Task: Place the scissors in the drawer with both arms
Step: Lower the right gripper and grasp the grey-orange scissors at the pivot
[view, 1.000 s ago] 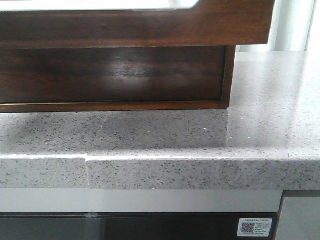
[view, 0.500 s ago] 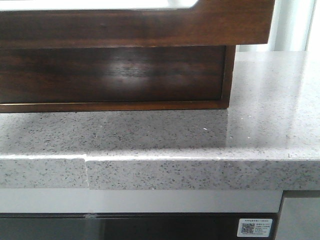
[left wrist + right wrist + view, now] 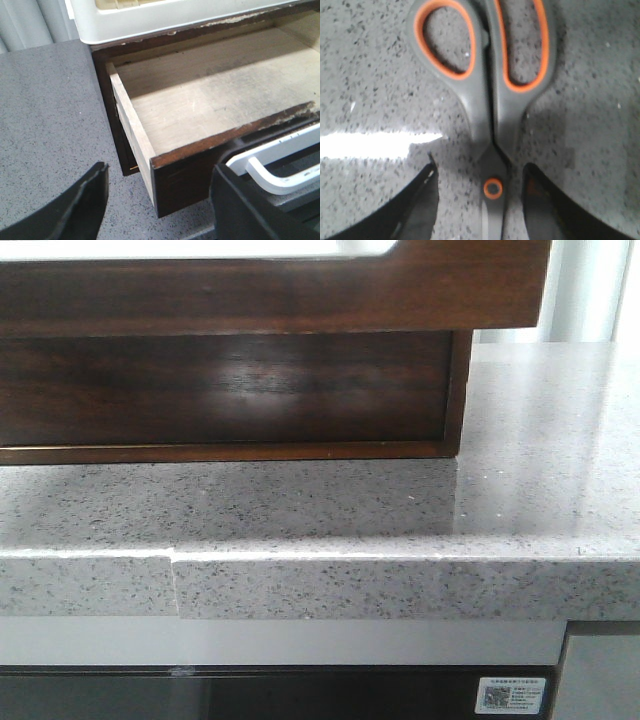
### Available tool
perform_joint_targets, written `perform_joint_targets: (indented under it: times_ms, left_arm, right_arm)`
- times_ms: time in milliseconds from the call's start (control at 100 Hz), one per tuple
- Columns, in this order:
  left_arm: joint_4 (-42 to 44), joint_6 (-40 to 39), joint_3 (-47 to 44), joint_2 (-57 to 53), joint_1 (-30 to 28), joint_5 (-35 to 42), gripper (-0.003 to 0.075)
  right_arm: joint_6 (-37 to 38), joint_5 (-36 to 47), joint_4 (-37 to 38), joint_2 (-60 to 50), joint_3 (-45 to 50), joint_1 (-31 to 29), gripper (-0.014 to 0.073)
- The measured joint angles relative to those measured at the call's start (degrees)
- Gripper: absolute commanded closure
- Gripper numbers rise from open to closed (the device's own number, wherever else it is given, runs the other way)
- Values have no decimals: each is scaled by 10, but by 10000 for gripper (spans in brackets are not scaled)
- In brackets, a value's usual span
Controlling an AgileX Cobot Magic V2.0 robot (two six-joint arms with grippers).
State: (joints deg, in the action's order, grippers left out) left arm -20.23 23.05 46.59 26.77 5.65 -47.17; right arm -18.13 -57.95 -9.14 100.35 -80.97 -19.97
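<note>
Speckled grey stone countertop [image 3: 530, 450], glossy, with a thick front edge broken by a vertical seam [image 3: 175, 587]. Bears a dark wooden cabinet [image 3: 230, 390] standing directly on the stone, casting a shadow forward. Seen from the left wrist, sits just ahead of the left gripper [image 3: 160, 172], its drawer [image 3: 150, 150] pulled out above the stone between the spread fingers, bare grey surface beside one finger. Holds grey scissors [image 3: 492, 115] with orange-lined handles, lying flat on the stone, blades closed. Pivot screw lies between the parted fingers of the right gripper [image 3: 480, 172], handles reaching away from it. Shows a bright glare streak beside one right finger.
</note>
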Motion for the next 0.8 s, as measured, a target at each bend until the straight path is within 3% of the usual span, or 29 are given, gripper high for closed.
perform_joint_targets:
  times_ms: [230, 800]
  left_arm:
    - [-1, 0, 0, 0, 0, 6, 300]
    - [-2, 0, 0, 0, 0, 15, 300]
  right_arm:
    - [-9, -15, 6, 20, -15, 6, 333]
    - [-19, -12, 18, 36, -17, 7, 333]
